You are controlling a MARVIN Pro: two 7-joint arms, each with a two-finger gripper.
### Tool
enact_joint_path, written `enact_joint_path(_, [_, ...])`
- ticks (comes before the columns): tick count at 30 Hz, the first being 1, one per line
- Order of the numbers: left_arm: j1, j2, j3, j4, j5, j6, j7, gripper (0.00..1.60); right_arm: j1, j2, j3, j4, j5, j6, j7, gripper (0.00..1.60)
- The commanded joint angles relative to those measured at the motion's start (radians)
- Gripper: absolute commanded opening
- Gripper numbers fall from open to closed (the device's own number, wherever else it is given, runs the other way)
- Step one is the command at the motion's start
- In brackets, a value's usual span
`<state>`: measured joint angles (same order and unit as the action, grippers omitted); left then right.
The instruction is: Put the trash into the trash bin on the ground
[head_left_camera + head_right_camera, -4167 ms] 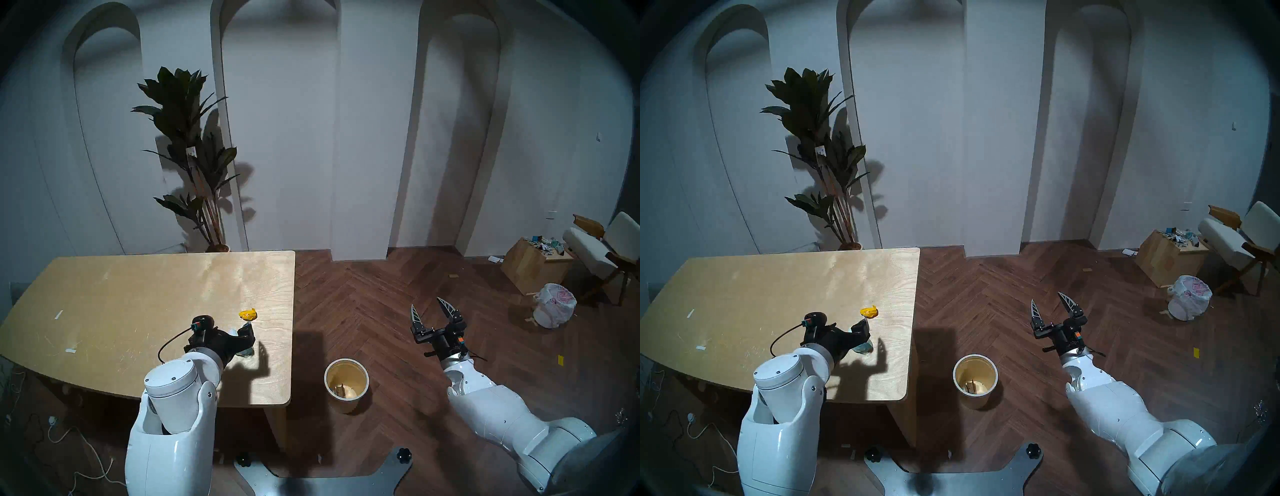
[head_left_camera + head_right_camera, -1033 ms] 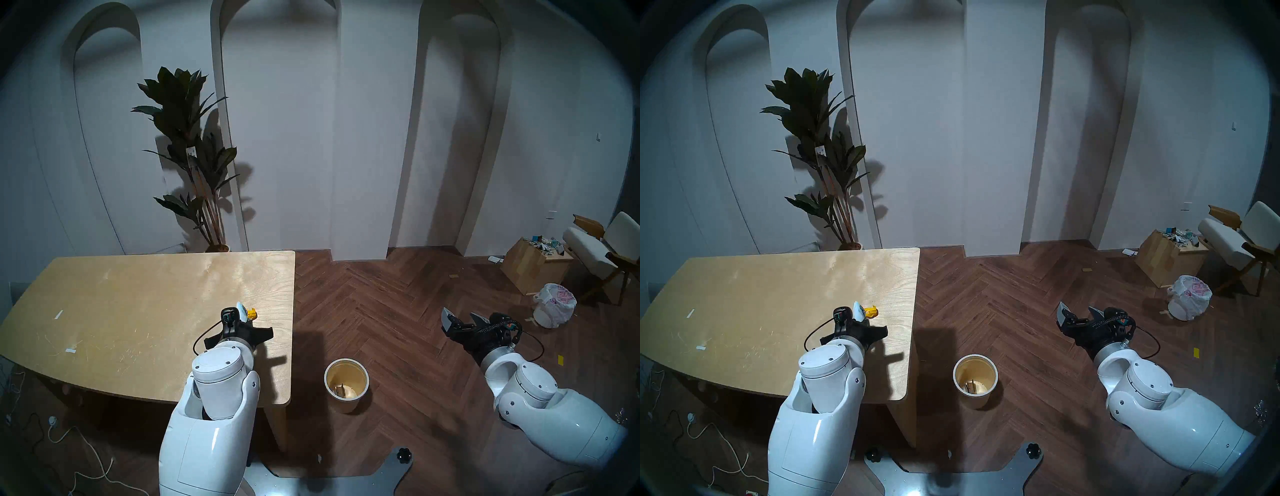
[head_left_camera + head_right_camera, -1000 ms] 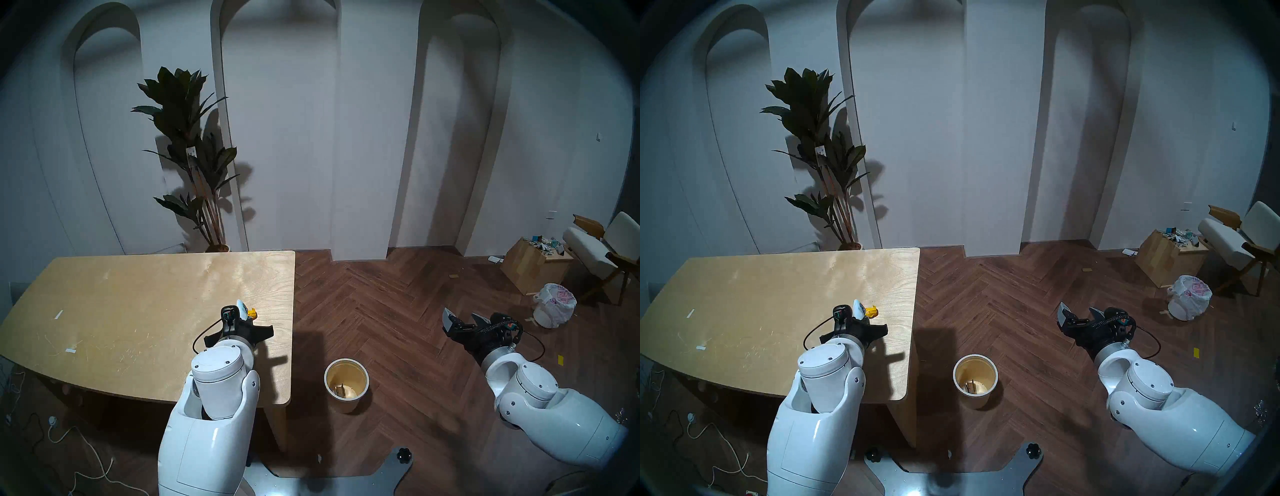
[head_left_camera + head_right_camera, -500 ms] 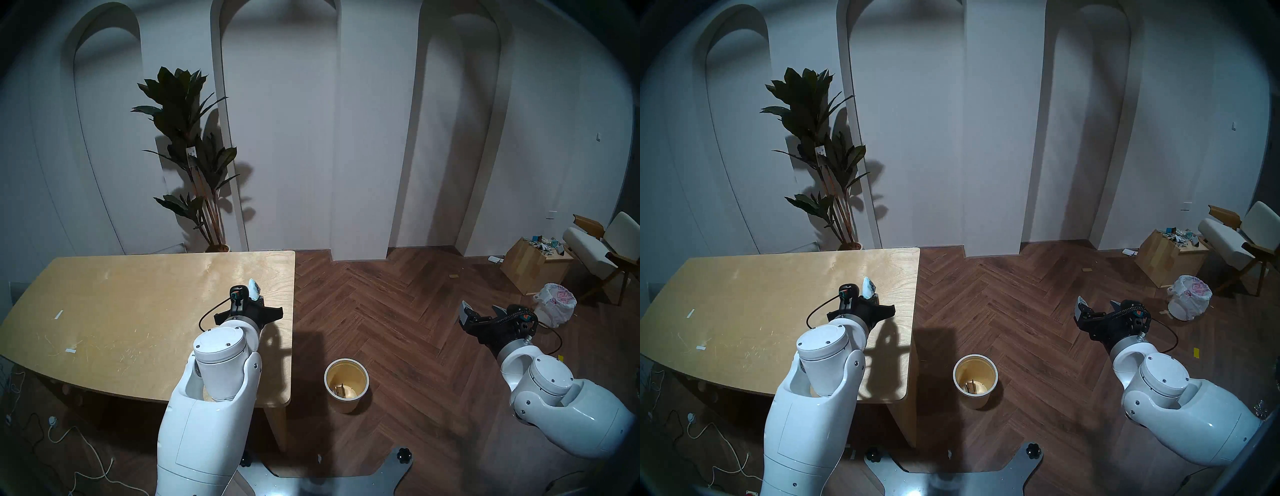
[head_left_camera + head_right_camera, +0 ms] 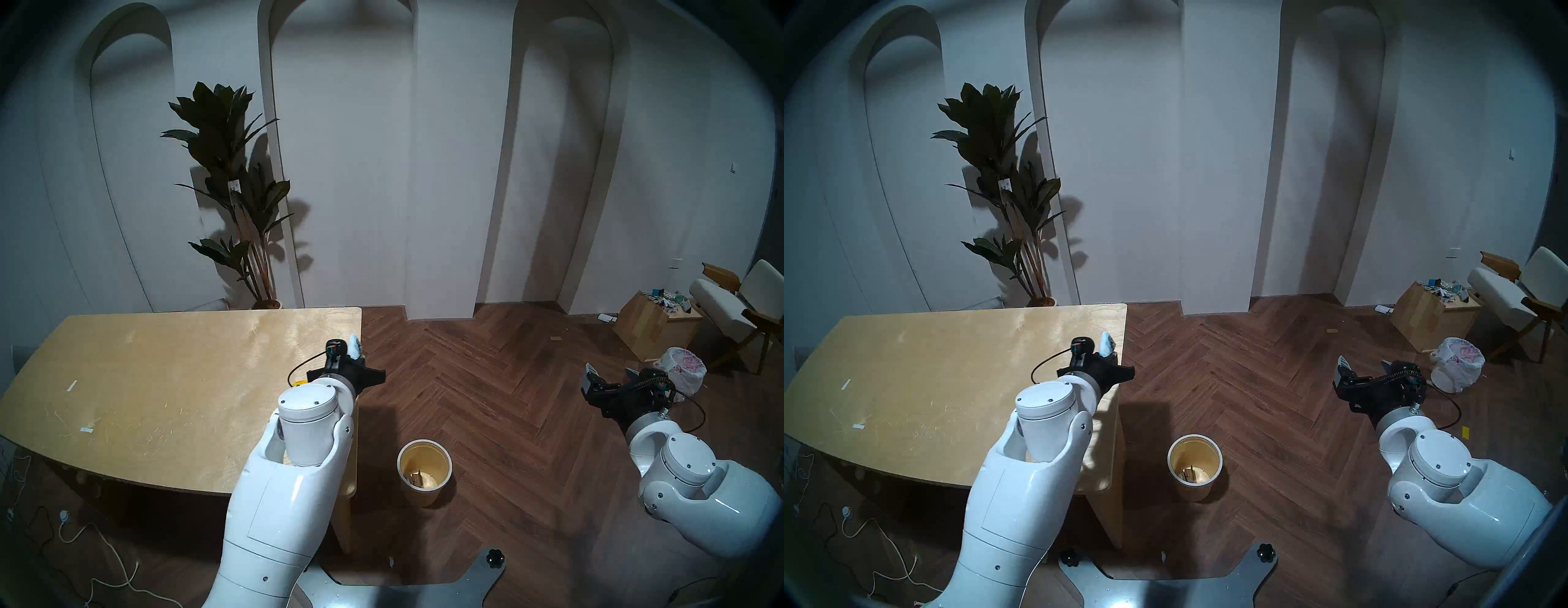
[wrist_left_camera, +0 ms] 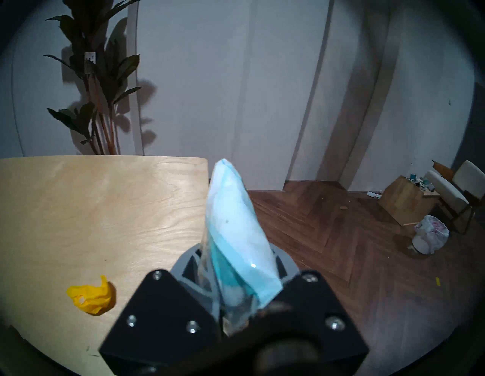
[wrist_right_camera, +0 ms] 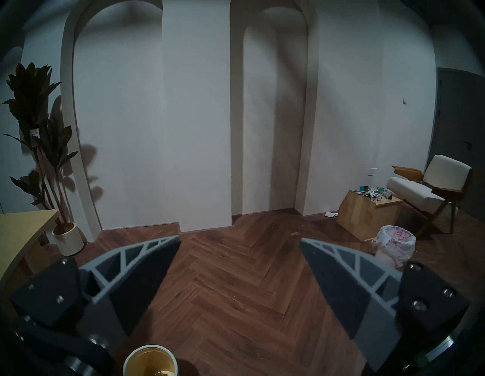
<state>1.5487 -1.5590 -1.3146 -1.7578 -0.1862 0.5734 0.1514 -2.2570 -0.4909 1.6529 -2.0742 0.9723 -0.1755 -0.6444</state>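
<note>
My left gripper [image 5: 355, 354] is shut on the teal-and-white plastic wrapper [image 5: 354, 343], held upright above the right edge of the table [image 5: 169, 373]. The wrapper fills the middle of the left wrist view [image 6: 236, 231]. The yellow paper lump [image 6: 91, 296] lies on the table to the left of the gripper; in the head view [image 5: 302, 384] my arm mostly hides it. The cream trash bin [image 5: 424, 497] stands on the floor nearer me, right of the table, with a dim scrap on its bottom. My right gripper [image 5: 611, 375] is open and empty above the floor, far right. No carton is recognisable.
A potted plant [image 5: 229, 178] stands behind the table. At the far right are a square wooden box [image 5: 645, 329] full of scraps, a white bin with a red-printed bag [image 5: 681, 375] and a chair [image 5: 738, 297]. Cables lie on the floor at the lower left.
My left gripper took the wrapper off the table, raised it and carried it right to the table's edge. My right arm turned and drew back to the right, still open.
</note>
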Motion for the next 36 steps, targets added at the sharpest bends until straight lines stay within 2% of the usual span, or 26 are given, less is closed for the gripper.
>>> enact_joint_path(1, [-0.116, -0.047, 0.044, 0.048, 0.019, -0.019, -0.035, 0.00, -0.078, 0.000, 0.064, 0.033, -0.009, -0.009, -0.008, 1.60])
enact_joint_path(18, [-0.270, -0.109, 0.130, 0.286, 0.049, -0.057, -0.081, 0.00, -0.130, -0.025, 0.166, 0.132, -0.007, -0.040, -0.014, 1.60])
enact_joint_path(20, [-0.270, -0.110, 0.138, 0.299, 0.048, -0.062, -0.087, 0.00, -0.133, -0.028, 0.173, 0.142, -0.006, -0.041, -0.014, 1.60])
enact_joint_path(22, [-0.303, -0.127, 0.146, 0.340, 0.053, -0.059, -0.090, 0.00, -0.138, -0.031, 0.181, 0.152, -0.006, -0.043, -0.012, 1.60])
enact_joint_path(36, [-0.409, -0.202, 0.146, 0.550, 0.061, -0.060, -0.103, 0.00, -0.153, -0.038, 0.176, 0.213, -0.003, -0.035, 0.021, 1.60])
